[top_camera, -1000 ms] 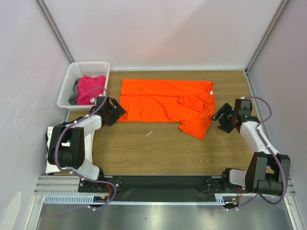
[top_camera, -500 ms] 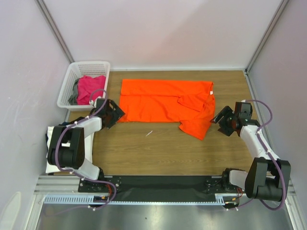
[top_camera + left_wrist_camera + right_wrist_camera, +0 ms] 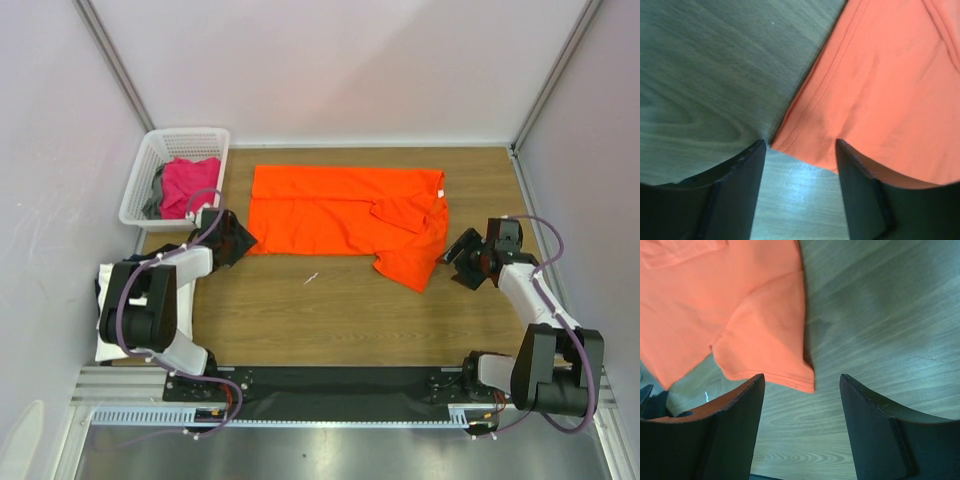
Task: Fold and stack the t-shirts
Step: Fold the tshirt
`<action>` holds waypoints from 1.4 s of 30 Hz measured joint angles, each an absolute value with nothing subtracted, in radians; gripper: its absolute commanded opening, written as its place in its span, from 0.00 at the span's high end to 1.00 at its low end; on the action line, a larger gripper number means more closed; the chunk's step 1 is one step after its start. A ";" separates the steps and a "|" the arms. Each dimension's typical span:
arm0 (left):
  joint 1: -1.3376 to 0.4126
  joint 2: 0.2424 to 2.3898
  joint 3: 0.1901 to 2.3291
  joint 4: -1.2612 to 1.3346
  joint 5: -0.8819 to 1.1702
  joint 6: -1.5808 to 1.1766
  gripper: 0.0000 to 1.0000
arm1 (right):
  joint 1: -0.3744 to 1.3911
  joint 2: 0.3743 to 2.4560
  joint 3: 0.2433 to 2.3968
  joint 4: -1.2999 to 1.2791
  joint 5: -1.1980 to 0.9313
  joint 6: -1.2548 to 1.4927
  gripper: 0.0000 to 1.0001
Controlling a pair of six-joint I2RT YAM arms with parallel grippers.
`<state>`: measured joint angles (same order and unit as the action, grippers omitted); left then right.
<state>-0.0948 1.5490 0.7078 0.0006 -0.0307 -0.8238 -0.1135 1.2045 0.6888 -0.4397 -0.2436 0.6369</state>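
Observation:
The bright orange t-shirt [image 3: 345, 210] lies spread across the far half of the wooden table [image 3: 330, 310], one sleeve folded inward at the right. My left gripper [image 3: 243, 240] is open at the shirt's near-left corner; in the left wrist view the hem corner [image 3: 805, 147] lies between the two fingers on the table. My right gripper [image 3: 452, 258] is open just right of the shirt's lower right sleeve; in the right wrist view the sleeve hem [image 3: 790, 375] lies ahead of the fingers. A magenta-pink shirt [image 3: 188, 183] and a grey one [image 3: 155, 196] sit in the basket.
The white lattice basket [image 3: 150, 160] stands at the far left. A white cloth [image 3: 103, 335] lies beside the left arm's base, at the table's left edge. A small white scrap [image 3: 311, 278] lies on the wood near the middle. Grey walls enclose the table.
My left gripper has lowered slightly at the shirt's near-left corner. My right gripper has moved slightly nearer and lower beside the sleeve. The shirt has not moved.

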 measured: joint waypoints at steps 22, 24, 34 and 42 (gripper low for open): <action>-0.094 1.597 0.723 0.030 -0.024 -0.811 1.00 | -0.054 1.274 0.609 -0.326 -0.260 0.683 0.34; -0.094 1.597 0.732 0.023 -0.024 -0.804 1.00 | -0.047 1.279 0.604 -0.303 -0.260 0.689 0.34; -0.094 1.597 0.789 0.001 -0.024 -0.766 1.00 | -0.017 1.371 0.602 -0.215 -0.259 0.708 0.48; -0.094 1.597 0.790 -0.024 -0.026 -0.759 1.00 | -0.008 1.425 0.603 -0.156 -0.273 0.720 0.75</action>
<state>-0.0940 1.5974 0.7898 -0.0242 -0.0257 -0.7586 -0.0082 1.4246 0.6025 -0.1558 -0.2733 0.7197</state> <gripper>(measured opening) 0.015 0.337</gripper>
